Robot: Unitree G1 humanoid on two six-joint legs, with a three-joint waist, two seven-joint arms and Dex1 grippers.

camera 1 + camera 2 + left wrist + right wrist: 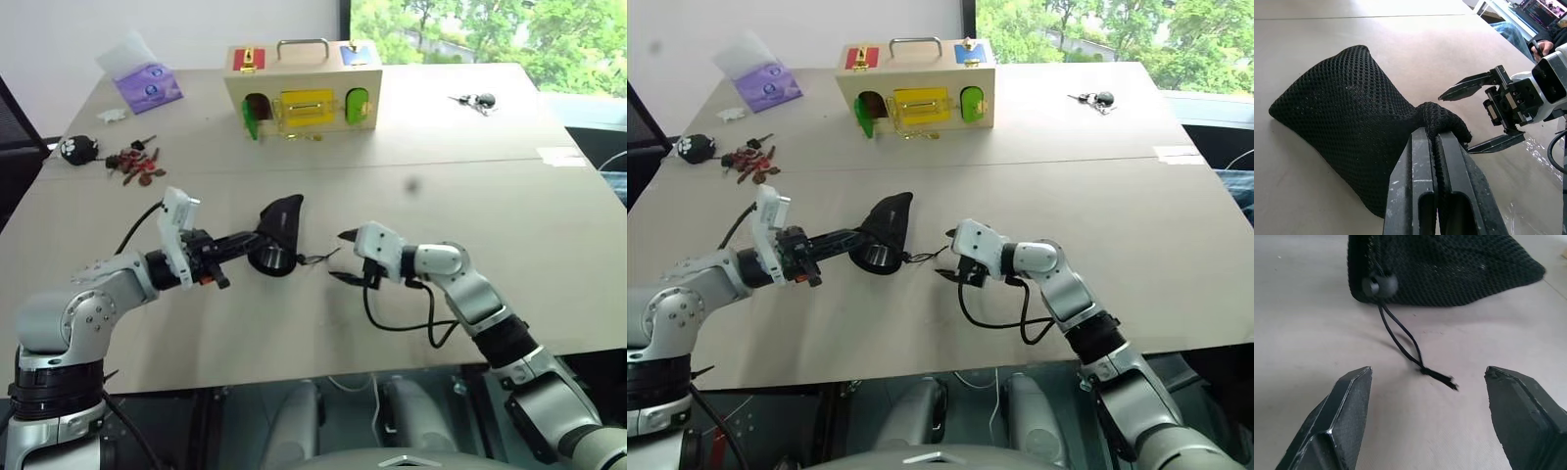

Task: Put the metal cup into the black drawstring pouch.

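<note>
The black drawstring pouch (282, 223) lies on the table between my two grippers, bulging, with its mouth turned toward me. A round greyish rim (271, 260) shows in that mouth; it looks like the metal cup, with the rest covered by fabric. My left gripper (1435, 136) is shut on a fold of the pouch's mesh at the mouth edge. My right gripper (342, 257) stands open just right of the pouch, holding nothing. The pouch's cord (1400, 340) and bead (1379, 285) lie on the table in front of the right gripper's fingers.
A wooden latch box (304, 98) stands at the back centre. A purple tissue pack (147, 83), a black keychain ball (76, 149) and red keys (137, 168) lie back left, and more keys (475, 101) back right. The table's front edge (294, 377) is close below my arms.
</note>
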